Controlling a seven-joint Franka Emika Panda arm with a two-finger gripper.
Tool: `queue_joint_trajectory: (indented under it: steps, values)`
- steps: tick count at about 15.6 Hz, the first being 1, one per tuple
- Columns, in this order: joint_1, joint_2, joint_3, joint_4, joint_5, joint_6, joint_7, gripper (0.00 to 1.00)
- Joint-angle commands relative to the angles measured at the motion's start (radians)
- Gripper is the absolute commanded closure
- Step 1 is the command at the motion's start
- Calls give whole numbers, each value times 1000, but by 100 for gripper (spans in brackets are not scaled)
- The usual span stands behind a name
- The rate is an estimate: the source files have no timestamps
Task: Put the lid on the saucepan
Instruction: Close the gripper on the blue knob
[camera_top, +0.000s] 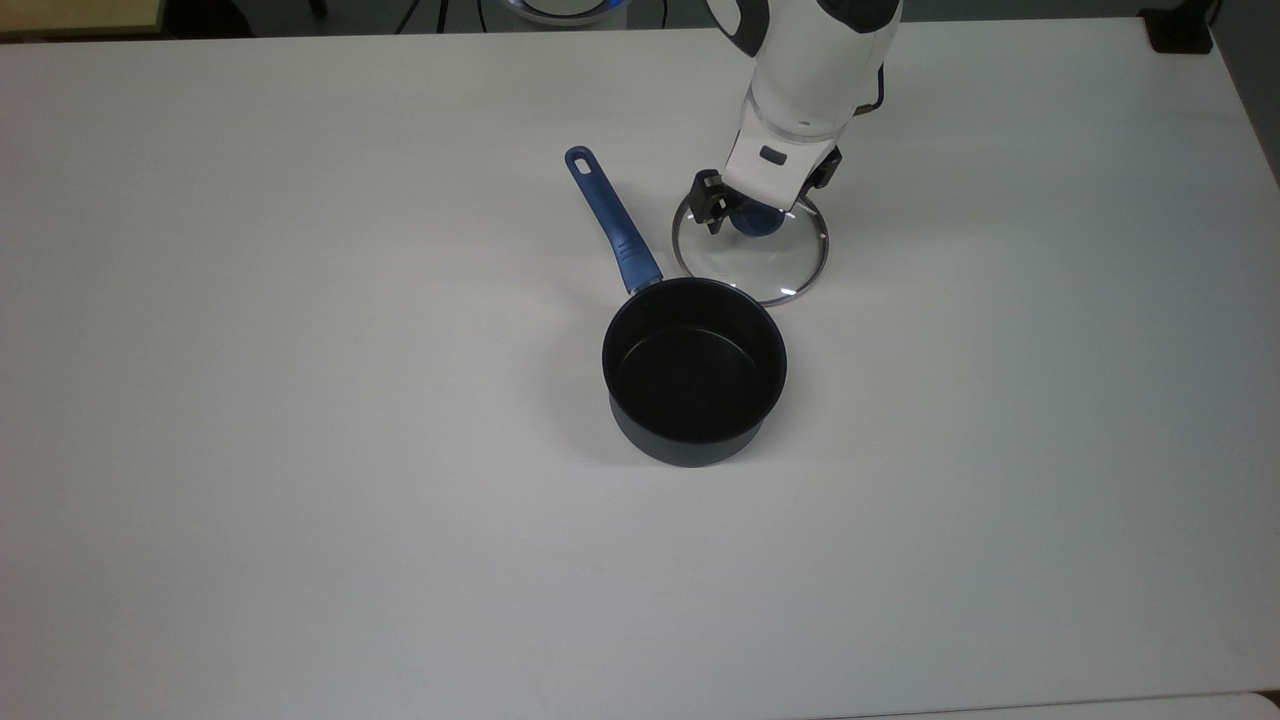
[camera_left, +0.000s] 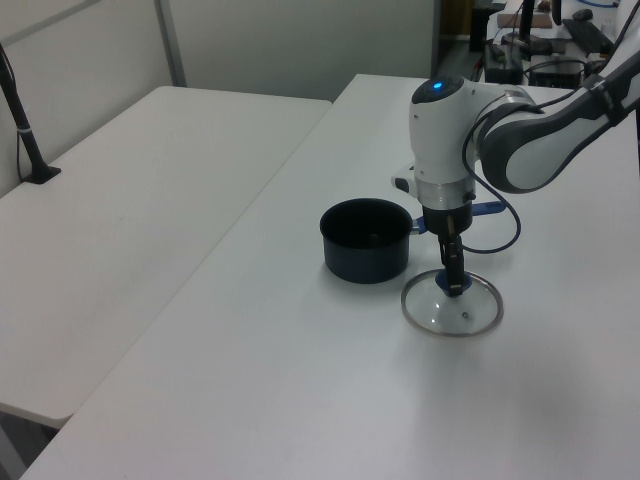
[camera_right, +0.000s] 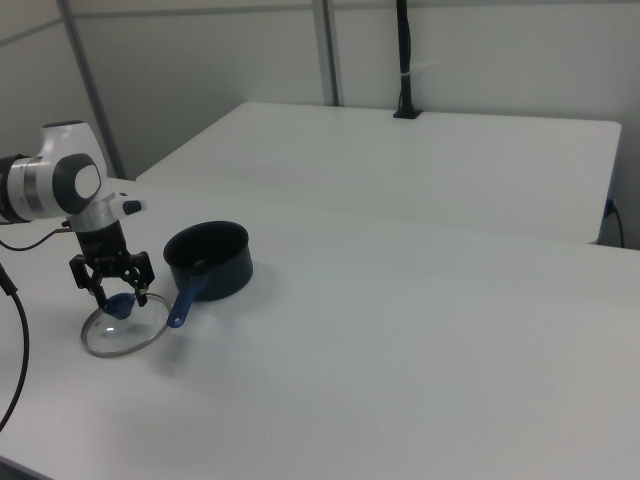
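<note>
The saucepan (camera_top: 695, 365) stands upright and open at the table's middle, its blue handle (camera_top: 610, 220) pointing toward the top view's upper left. The glass lid (camera_top: 760, 265) lies flat on the table just beyond the pan, close to its rim, blue knob (camera_top: 757, 222) up. My gripper (camera_top: 757, 208) hangs nearly straight down over the knob, open, with one finger on each side of it. In the right view the gripper (camera_right: 119, 295) straddles the knob above the lid (camera_right: 120, 335), left of the saucepan (camera_right: 208, 258). In the left view the gripper (camera_left: 451, 285) stands over the lid (camera_left: 455, 312), right of the saucepan (camera_left: 366, 240).
The white table (camera_top: 300, 450) stretches wide around the pan. A second white table (camera_left: 120, 200) adjoins it in the left view, with a black post (camera_left: 20, 120) at its far edge. A black cable (camera_left: 510, 225) loops off the arm near the pan's handle.
</note>
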Motion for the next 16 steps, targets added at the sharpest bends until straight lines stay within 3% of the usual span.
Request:
queue_joint_trajectory:
  steps: [1,8,12,16]
  values:
    - [5,-40,1,-46,-17,16,-5,16]
    - [11,-40,1,-46,-17,5,7,17]
    - [13,-40,2,-46,-15,4,38,29]
    - [11,-41,4,-44,-15,2,40,32]
